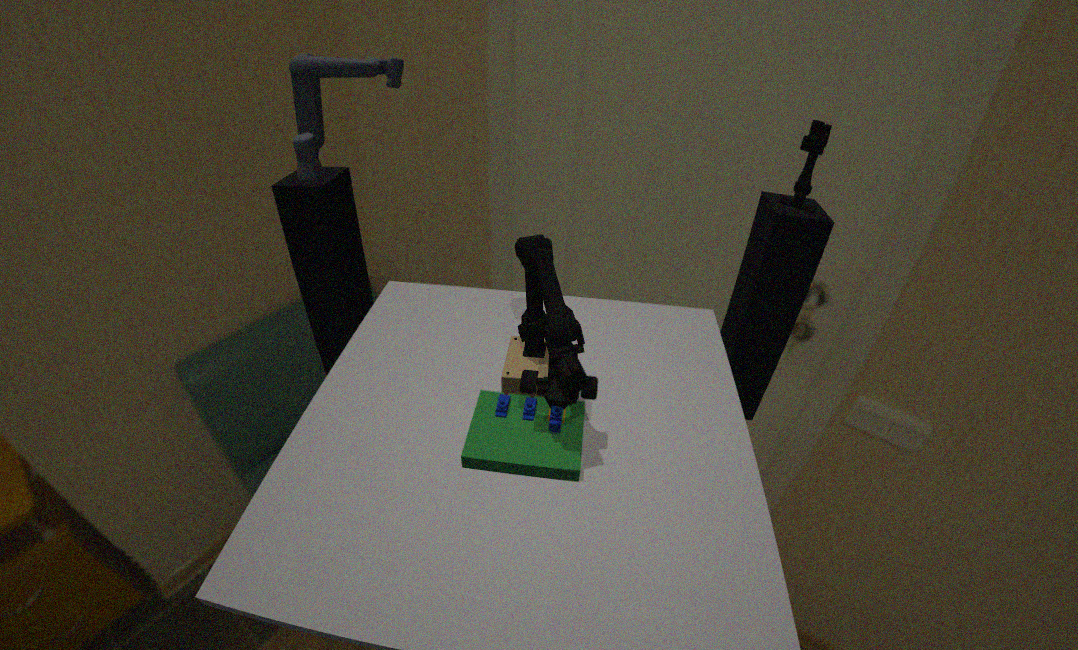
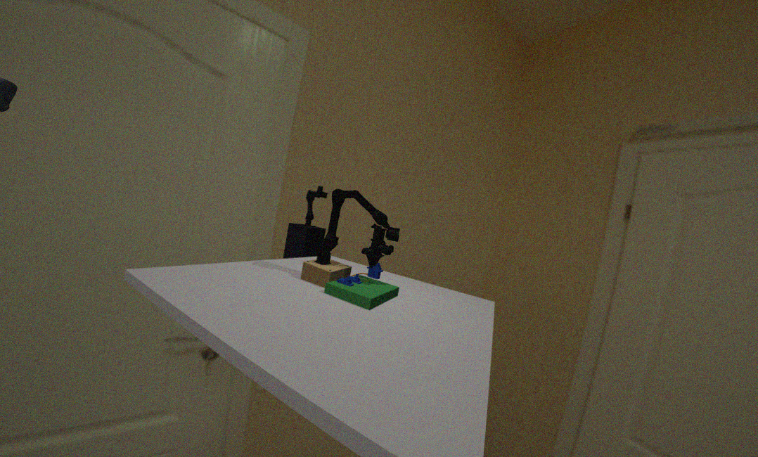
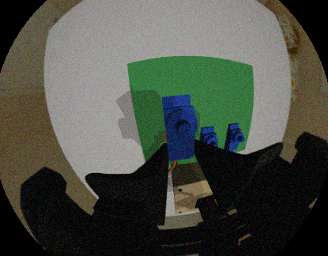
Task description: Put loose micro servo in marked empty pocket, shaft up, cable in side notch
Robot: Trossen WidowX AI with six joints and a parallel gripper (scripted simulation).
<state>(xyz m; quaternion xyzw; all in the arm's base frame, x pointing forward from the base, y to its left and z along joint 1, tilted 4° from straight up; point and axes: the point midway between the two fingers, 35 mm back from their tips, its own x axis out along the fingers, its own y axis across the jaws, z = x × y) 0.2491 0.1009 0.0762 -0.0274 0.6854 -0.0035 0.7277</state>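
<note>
White counter [image 1: 462, 524] with the green deck [image 1: 519, 448] sitting on it, just in front of the arm's tan base [image 1: 515, 367]. The tool [image 3: 181, 160] is pinching the blue servo [image 3: 179, 128], held in the air over the deck's right rear corner. Two more servos [image 1: 515, 407] sit on the deck beside it.

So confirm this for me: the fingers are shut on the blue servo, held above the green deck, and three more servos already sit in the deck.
Not quite: two servos sit in the green deck, not three; the wrist view shows it. The rest holds: the fingers are shut on the blue servo, held above the deck.
</note>
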